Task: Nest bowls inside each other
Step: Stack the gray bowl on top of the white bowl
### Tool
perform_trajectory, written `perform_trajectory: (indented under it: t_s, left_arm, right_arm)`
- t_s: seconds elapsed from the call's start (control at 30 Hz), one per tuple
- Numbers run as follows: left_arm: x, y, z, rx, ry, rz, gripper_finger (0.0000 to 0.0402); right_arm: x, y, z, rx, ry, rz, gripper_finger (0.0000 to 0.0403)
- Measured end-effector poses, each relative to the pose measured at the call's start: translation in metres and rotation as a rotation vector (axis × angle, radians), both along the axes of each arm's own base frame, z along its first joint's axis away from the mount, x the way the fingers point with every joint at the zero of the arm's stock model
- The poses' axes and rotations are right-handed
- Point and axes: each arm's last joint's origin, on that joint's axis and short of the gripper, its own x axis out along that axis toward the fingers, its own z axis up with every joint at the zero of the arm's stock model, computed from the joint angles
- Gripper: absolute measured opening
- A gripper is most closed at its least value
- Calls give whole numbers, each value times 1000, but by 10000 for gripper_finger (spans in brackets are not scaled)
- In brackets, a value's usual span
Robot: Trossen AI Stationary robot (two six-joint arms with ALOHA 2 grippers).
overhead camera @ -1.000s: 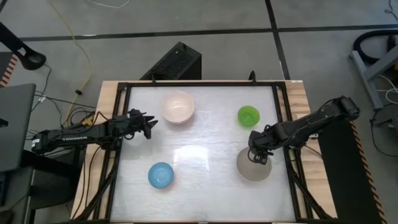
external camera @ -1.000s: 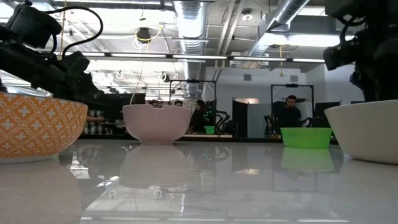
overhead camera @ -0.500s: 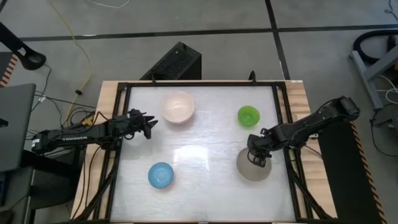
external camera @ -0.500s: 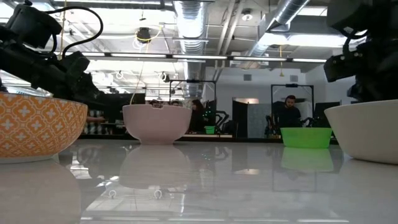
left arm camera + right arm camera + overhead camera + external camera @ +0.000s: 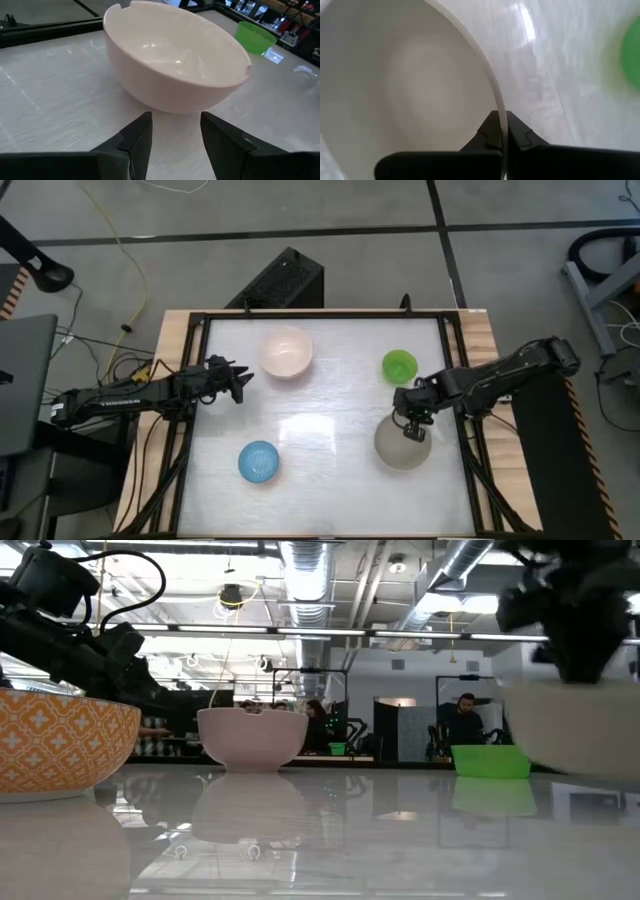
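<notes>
The grey-beige bowl (image 5: 400, 452) is at the table's near right, with my right gripper (image 5: 413, 426) shut on its rim. In the low view this bowl (image 5: 585, 730) shows raised off the table top. The small green bowl (image 5: 399, 365) stands on its base just beyond it. The cream-white bowl (image 5: 287, 352) stands at the far middle. My left gripper (image 5: 240, 385) waits open at the table's left, a little short of the cream-white bowl (image 5: 175, 60). The light blue bowl (image 5: 259, 462) stands at the near left. My right gripper pinches the grey-beige bowl's rim (image 5: 500, 102) on the bowl's far side, one finger inside the bowl and one outside. The fingers (image 5: 491, 132) come steeply from above, pointing down. The bowl hangs below them, mouth up, raised off the table.
A black frame (image 5: 452, 370) runs around the white table top, and the right arm reaches in over its right rail. In the low view the near-left bowl (image 5: 60, 745) shows an orange patterned outer wall. There is bare table (image 5: 320, 420) in the middle between the bowls.
My right gripper has shut on the grey-beige bowl's rim and risen, moving a little toward the far and left edges. The bowl has come up off the table with it and shifted slightly left.
</notes>
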Motion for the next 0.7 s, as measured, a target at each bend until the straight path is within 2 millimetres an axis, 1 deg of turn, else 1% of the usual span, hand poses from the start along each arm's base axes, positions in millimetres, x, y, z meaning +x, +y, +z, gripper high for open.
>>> perform_trajectory:
  t_s: [0.1,0.2,0.33,0.47,0.6,0.7]
  left_arm:
    - [0,0,0,0,0,0,158]
    - [0,0,0,0,0,1,158]
    - [0,0,0,0,0,1,158]
    - [0,0,0,0,0,1,158]
    - [0,0,0,0,0,1,158]
    - [0,0,0,0,1,1,158]
  right_arm:
    - [9,-5,23,0,-83,4,7]
    - [19,-14,44,-27,-163,-3,7]
    - [39,-31,62,-76,-252,-3,7]
    - [71,-54,70,-122,-330,9,7]
    - [109,-85,71,-149,-380,30,7]
    - [136,-110,80,-207,-415,46,7]
